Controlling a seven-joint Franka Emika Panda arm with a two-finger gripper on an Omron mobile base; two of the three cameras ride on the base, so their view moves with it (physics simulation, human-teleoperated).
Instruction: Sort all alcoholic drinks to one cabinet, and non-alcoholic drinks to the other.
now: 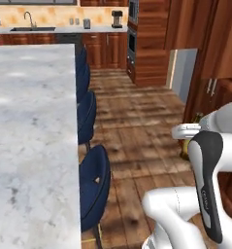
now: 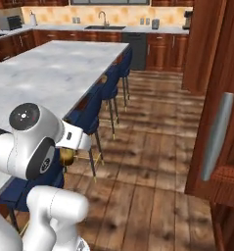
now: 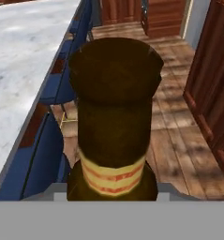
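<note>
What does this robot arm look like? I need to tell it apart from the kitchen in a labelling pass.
The arm has glossy white rounded shells with dark grey bands at the joints. One joint ends in a round dark cap with a small pale centre mark. A long dark strip bearing faint lettering runs down one link. No cables show.

Plank wood floor [image 1: 137,112], warm brown; long island with grey-white marble top [image 1: 30,136]; navy stools [image 1: 94,187] tucked along its edge; far wall has reddish-brown base cabinets [image 2: 160,49], pale counter, sink with faucet [image 2: 104,22], dark dishwasher [image 2: 135,46], mottled yellow backsplash [image 2: 59,14]; built-in oven stack [image 1: 132,34] in tall wood unit; coffee maker [image 1: 117,19] on counter.
</note>
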